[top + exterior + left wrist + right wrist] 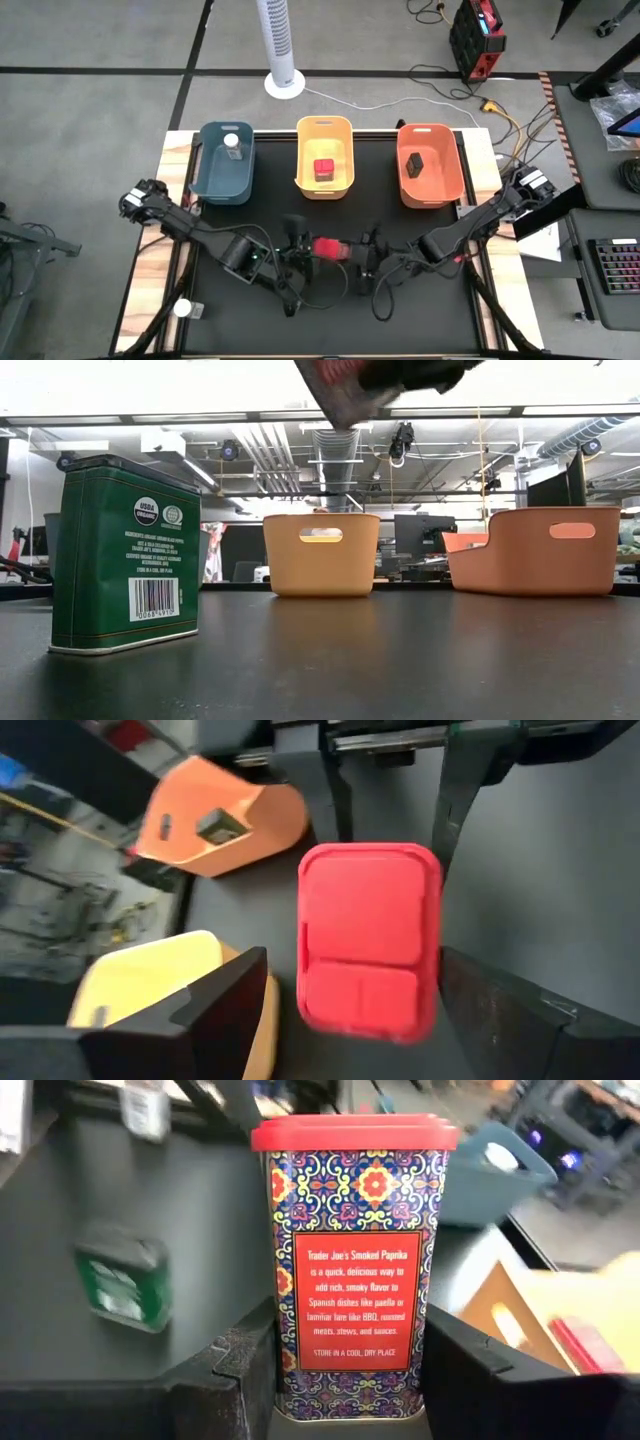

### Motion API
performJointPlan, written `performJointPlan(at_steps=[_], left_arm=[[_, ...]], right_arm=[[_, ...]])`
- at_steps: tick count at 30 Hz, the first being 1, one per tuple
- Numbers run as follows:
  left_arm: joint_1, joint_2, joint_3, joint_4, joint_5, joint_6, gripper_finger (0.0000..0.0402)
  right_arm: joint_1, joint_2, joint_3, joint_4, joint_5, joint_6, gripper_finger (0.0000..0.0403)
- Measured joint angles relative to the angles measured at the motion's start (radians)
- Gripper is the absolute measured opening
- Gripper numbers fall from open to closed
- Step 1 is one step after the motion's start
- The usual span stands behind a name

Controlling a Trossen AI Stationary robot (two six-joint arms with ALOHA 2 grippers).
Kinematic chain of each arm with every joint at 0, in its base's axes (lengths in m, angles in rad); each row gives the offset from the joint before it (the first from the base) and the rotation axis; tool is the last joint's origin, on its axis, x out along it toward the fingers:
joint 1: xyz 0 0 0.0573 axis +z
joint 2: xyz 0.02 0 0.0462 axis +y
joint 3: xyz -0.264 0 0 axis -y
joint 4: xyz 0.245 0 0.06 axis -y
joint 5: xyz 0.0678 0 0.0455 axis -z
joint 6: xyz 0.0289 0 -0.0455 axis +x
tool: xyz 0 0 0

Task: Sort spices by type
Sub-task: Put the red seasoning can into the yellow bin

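Risk sits mid-table, where both grippers crowd one paprika tin [328,248]; going left to right: the left gripper [297,247] is just beside the tin, its jaws wide with the red lid between them in its wrist view, and whether a finger touches the tin I cannot tell; the right gripper [365,252] has its jaws closed on the tin's lower body, holding it tilted and off the table.

If the left arm nudges the tin, or the right lets go before the left has clamped, the tin could twist in the grip or drop onto the mat; a fall might knock over the green tin [125,555] standing nearby; carried too low, it could clip the yellow bin [326,154], which seems its proper home since a red-lidded tin already lies there.

Paprika tin: tall, square-bodied, patterned in blue, red and gold, with a red label and a red square lid; smooth metal sides, likely slippery.

The blue bin [224,160] holds a white-lidded jar, the orange bin [430,165] a dark one; another white jar [183,309] waits at the near left edge.
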Motion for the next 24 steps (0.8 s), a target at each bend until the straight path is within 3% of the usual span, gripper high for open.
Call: performJointPlan(at_steps=[6, 12, 15, 24], left_arm=[[-0.029, -0.017, -0.005, -0.013, -0.106, -0.003, 0.0273], [-0.038, -0.040, -0.114, 0.057, -0.134, -0.057, 0.0273], [-0.046, -0.070, -0.235, 0.229, -0.135, -0.070, 0.0271], [-0.051, -0.173, -0.662, 1.072, -0.033, 0.039, 0.0263]], right_arm=[[0.001, -0.041, -0.121, -0.012, 0.034, 0.108, 0.0176], [0.007, -0.052, -0.302, 0.293, 0.054, 0.072, 0.0176], [0.013, -0.052, -0.348, 0.412, 0.060, 0.038, 0.0176], [0.072, -0.053, -0.359, 0.586, 0.057, -0.175, 0.0176]])
